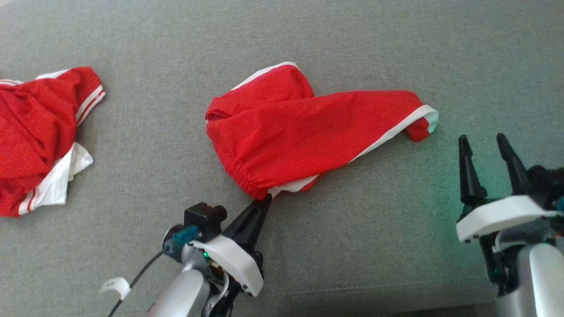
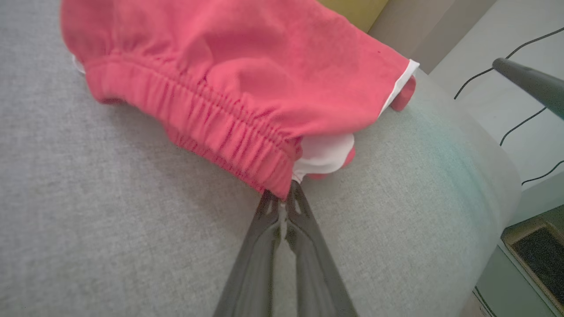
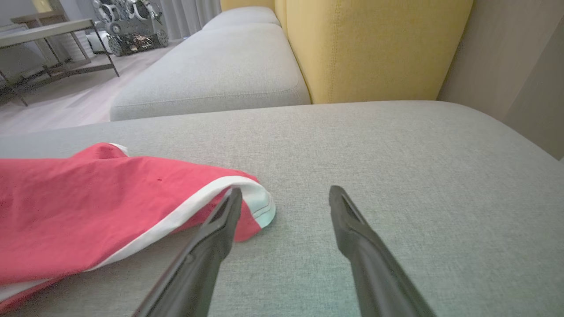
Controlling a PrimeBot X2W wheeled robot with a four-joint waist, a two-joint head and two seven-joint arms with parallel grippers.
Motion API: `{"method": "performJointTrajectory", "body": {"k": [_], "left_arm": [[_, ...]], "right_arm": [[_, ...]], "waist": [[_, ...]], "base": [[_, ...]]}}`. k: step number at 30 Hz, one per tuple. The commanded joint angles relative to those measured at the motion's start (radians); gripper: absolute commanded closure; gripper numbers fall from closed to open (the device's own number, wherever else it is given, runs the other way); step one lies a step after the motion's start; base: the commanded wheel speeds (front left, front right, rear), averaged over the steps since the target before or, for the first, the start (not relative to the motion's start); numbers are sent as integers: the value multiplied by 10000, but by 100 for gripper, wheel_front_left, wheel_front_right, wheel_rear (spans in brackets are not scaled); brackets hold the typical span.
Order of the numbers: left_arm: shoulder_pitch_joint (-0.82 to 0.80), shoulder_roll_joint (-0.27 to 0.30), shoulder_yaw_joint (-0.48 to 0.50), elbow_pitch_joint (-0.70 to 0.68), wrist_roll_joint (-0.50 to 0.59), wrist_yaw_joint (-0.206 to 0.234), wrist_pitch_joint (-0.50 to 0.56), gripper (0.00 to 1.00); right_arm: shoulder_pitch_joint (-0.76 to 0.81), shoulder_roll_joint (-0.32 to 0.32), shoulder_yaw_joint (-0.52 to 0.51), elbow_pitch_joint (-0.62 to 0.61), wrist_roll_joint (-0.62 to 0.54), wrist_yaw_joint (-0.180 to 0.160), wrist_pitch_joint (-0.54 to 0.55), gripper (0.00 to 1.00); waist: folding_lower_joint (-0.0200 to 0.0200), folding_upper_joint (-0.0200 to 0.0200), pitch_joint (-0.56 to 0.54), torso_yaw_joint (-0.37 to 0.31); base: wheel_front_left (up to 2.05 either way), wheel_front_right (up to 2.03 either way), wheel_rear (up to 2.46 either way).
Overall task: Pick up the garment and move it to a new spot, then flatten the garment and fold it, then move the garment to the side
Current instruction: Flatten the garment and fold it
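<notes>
Crumpled red garment found at centre of grey cushion. Waistband corner pinched between closed fingers of left gripper. Empty right gripper held wide apart near garment's white-trimmed hem. Noted far left: second red garment.

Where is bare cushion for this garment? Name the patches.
Free: the far strip of the grey fabric cushion beyond both garments; the gap between the red white-trimmed shorts and the crumpled red-and-white garment. Crowded: the near edge, by the left end effector and right end effector.
</notes>
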Motion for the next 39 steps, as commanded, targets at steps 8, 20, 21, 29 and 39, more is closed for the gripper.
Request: {"method": "performJointTrajectory", "body": {"k": [8,20,21,29,39], "left_arm": [[-761,133,223,-385,63,137,-273,100],[-1069,190,221,-532,150,179,-614,100],[-1079,212,246,-572,158,193,-648,100],[-1071,487,475,-1102,239,335,-819,100],[-1346,1465,775,-3205,334,539,337,100]], "right_arm": [[-1762,-814,501,1368,265,-7,755,0],[-2786,-1221,939,3026,573,-7,1847,87],[-2800,-1231,943,3079,647,-7,1894,100],[-2633,-1191,750,2617,1079,-7,1395,100],[-2334,-1025,516,254,1264,-7,1226,100]], "waist": [[0,0,455,368],[0,0,806,759],[0,0,819,776],[0,0,659,756],[0,0,-226,618]], "base": [[0,0,0],[0,0,0],[0,0,0],[0,0,0],[0,0,0]]}}
